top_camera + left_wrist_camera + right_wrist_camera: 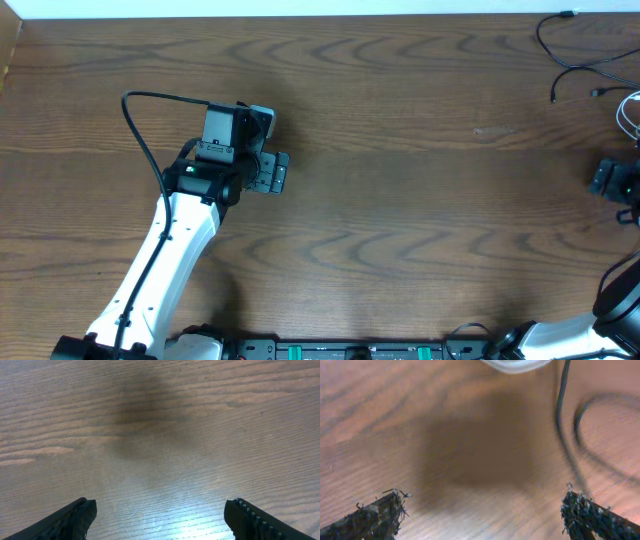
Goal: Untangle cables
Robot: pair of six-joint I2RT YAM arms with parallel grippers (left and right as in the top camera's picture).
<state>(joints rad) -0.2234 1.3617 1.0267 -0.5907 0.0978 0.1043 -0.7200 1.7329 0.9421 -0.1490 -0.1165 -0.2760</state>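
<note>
First, from overhead, the wooden surface (400,200) carries the cables (575,55) in its far right corner. These are thin black cords looping near the edge, with a white cable (625,108) curling just beside them at the frame's border. The right hand (612,180) sits near that corner, just below the cords and partly cut off by the edge. The left hand (270,148) hangs well apart from them over the left half of the surface, a thicker black arm lead (165,96) arching beside it.

In the left wrist view, the left hand (160,522) is spread wide. Its fingers (70,520) sit at the bottom corners, with bare wood grain between them.

The right wrist view is blurred. The right hand (485,517) is likewise spread wide and grips nothing. A black cable (561,420) runs down toward the finger (595,520) at the picture's right and loops beside it, and the white cable (515,364) shows at the top edge.
</note>
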